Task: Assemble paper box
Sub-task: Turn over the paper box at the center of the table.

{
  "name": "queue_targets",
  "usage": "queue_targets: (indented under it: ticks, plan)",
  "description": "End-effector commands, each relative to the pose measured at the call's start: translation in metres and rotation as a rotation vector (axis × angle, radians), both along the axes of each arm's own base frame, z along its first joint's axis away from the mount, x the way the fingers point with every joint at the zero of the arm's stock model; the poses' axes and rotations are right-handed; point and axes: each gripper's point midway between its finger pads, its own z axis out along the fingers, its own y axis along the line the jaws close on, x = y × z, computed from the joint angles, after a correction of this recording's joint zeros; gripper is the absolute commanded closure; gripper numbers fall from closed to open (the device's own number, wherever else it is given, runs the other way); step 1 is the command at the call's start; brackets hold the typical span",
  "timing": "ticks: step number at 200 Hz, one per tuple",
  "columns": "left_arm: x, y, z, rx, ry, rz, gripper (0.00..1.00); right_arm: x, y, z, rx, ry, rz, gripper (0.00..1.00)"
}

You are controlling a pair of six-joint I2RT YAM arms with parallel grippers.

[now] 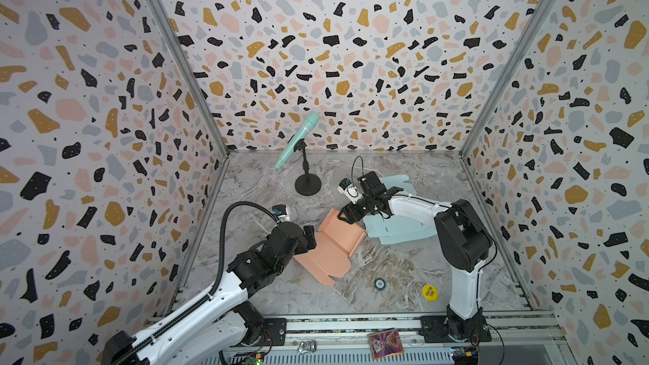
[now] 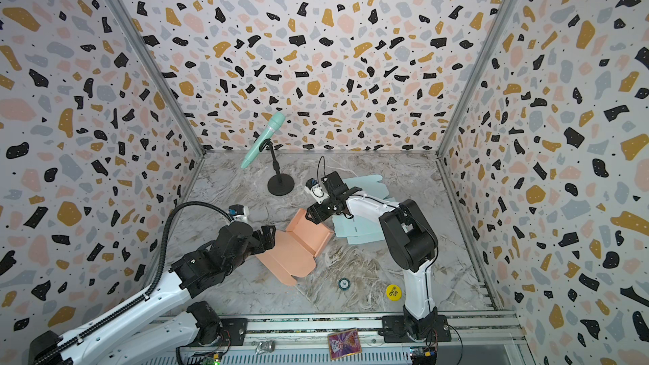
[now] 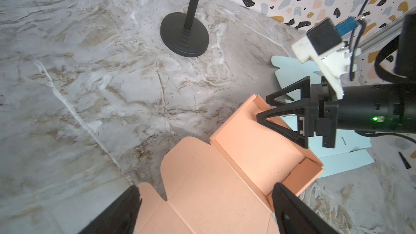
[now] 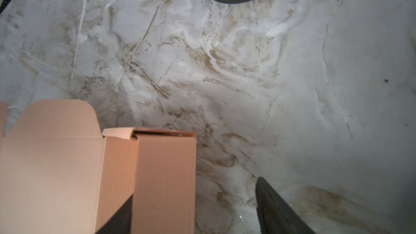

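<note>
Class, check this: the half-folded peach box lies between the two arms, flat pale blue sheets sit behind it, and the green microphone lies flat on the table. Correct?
Not quite. The microphone does not lie flat: it is clipped at a tilt on a black stand, as both top views show. The rest holds: the peach box lies between the arms, with the pale blue sheets behind it.
</note>
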Motion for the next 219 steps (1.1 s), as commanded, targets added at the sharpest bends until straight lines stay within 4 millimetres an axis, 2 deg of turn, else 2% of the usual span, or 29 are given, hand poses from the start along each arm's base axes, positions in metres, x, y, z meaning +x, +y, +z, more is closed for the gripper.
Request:
queue_targets:
  ticks: [1, 24, 77, 111, 138, 170, 198, 219]
  plan:
    - [-0.003, -0.005, 0.005, -0.061, 0.002, 0.0, 0.06, 0.007, -0.002, 0.01, 0.006, -0.028, 0.002, 0.28]
    - [-0.003, -0.012, 0.003, -0.104, 0.003, -0.016, 0.0, 0.006, -0.004, 0.005, -0.002, -0.026, -0.005, 0.28]
    - [-0.001, -0.027, -0.001, -0.121, 0.018, -0.025, 0.0, 0.006, -0.009, -0.005, -0.02, -0.02, -0.023, 0.28]
    - [-0.003, -0.025, -0.008, -0.159, 0.035, 0.02, 0.0, 0.004, -0.014, -0.014, -0.05, -0.022, -0.03, 0.28]
    - [-0.006, -0.021, -0.013, -0.147, 0.052, 0.039, 0.04, 0.004, -0.018, -0.019, -0.076, -0.03, -0.036, 0.28]
    - [-0.008, -0.014, -0.012, -0.126, 0.051, 0.06, 0.05, 0.004, -0.021, -0.026, -0.105, -0.035, -0.043, 0.29]
    - [-0.01, -0.014, -0.017, -0.131, 0.066, 0.064, 0.04, 0.003, -0.019, -0.029, -0.123, -0.047, -0.04, 0.29]
    - [-0.011, -0.015, -0.017, -0.131, 0.067, 0.067, 0.0, 0.001, -0.019, -0.033, -0.143, -0.051, -0.042, 0.29]
